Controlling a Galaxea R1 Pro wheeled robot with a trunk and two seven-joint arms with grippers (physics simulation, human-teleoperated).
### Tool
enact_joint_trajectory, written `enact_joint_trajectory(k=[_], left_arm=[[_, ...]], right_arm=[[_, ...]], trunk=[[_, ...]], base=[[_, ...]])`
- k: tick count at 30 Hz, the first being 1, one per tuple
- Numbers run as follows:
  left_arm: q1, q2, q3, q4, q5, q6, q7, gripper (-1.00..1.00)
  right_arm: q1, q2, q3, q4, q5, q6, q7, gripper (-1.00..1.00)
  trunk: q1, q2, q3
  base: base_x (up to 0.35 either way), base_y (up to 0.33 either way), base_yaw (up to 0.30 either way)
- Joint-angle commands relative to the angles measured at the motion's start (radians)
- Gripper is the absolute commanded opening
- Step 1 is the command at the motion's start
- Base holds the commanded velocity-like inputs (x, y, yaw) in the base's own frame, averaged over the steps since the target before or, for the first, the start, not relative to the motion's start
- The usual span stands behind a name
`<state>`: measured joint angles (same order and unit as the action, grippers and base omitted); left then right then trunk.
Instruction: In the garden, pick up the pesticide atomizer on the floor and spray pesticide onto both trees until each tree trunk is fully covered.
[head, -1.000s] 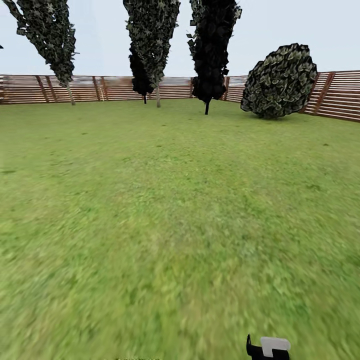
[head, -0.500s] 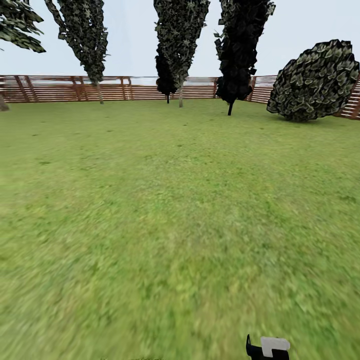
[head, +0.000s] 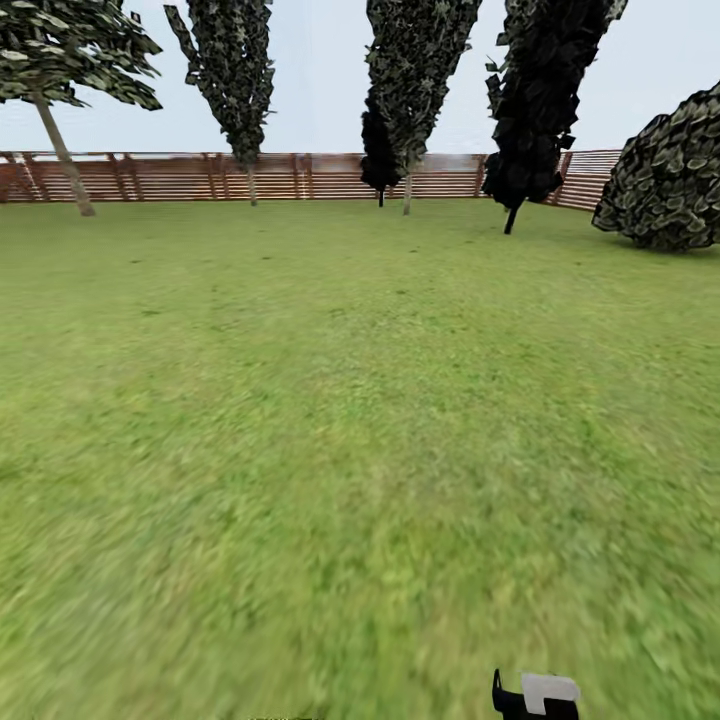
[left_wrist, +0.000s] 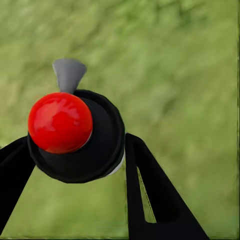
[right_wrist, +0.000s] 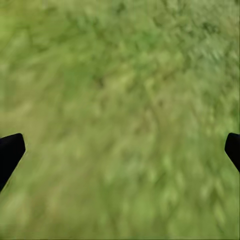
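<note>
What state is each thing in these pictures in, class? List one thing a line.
pesticide atomizer: off the ground, held between the left gripper's fingers, red top toward the camera.
left gripper: shut on the atomizer.
right gripper: open, holding nothing, grass beyond.
lawn: bare green grass.
fence: standing along the lawn's far edge.

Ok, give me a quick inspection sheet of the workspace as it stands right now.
Surface: green lawn, blurry up close.
Job's things: pesticide atomizer, red top toward the camera, sits between the left pincer's fingers; pale-trunked trees stand far off at the fence.
Clutter: nothing seen.
Grippers: left pincer shut on the atomizer; right pincer open, over bare grass.
Cables: nothing seen.
Surroundings: brown slatted fence along the back, an all-black tree, a rounded bush at far right, pale sky.
</note>
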<state>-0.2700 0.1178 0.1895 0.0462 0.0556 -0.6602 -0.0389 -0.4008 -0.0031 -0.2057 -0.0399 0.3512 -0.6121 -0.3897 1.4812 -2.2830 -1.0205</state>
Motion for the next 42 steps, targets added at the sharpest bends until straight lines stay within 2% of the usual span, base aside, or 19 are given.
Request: enact_joint_trajectory(k=[1,7,13,17,21,23,31,42], left_arm=[[0.001,-0.013,0.004,0.000,0.004,0.000,0.000,-1.00],[0.001,-0.074,0.004,0.000,0.004,0.001,-0.001,-1.00],[0.028,-0.083,0.003,0.000,0.003,0.001,-0.002,-1.00],[0.040,-0.073,0.007,-0.017,0.007,-0.007,0.002,-1.00],[0.040,-0.066,0.007,-0.114,0.004,-0.012,0.003,-1.00],[0.040,-0.059,0.007,-0.133,0.003,-0.014,0.003,-1.00],[0.040,-0.009,0.007,-0.143,0.006,-0.017,0.030,-1.00],[0.041,0.000,0.005,-0.141,0.003,-0.016,0.034,-1.00]], right_arm=[[0.000,0.000,0.000,0.000,0.000,0.000,0.000,1.00],[0.000,0.000,0.000,0.000,0.000,0.000,0.000,1.00],[0.000,0.000,0.000,0.000,0.000,0.000,0.000,1.00],[0.000,0.001,0.000,0.000,0.000,0.000,0.000,1.00],[0.000,0.001,0.000,0.000,0.000,0.000,0.000,1.00],[0.000,0.001,0.000,0.000,0.000,0.000,0.000,1.00],[0.000,0.001,0.000,0.000,0.000,0.000,0.000,1.00],[0.000,0.001,0.000,0.000,0.000,0.000,0.000,1.00]], trunk=[[0.000,0.000,0.000],[0.000,0.000,0.000],[0.000,0.000,0.000],[0.000,0.000,0.000],[0.000,0.000,0.000],[0.000,0.000,0.000],[0.000,0.000,0.000],[0.000,0.000,0.000]], base=[[0.000,0.000,0.281],[0.000,0.000,0.281],[0.000,0.000,0.281],[0.000,0.000,0.281],[0.000,0.000,0.281],[0.000,0.000,0.281],[0.000,0.000,0.281],[0.001,0.000,0.281]])
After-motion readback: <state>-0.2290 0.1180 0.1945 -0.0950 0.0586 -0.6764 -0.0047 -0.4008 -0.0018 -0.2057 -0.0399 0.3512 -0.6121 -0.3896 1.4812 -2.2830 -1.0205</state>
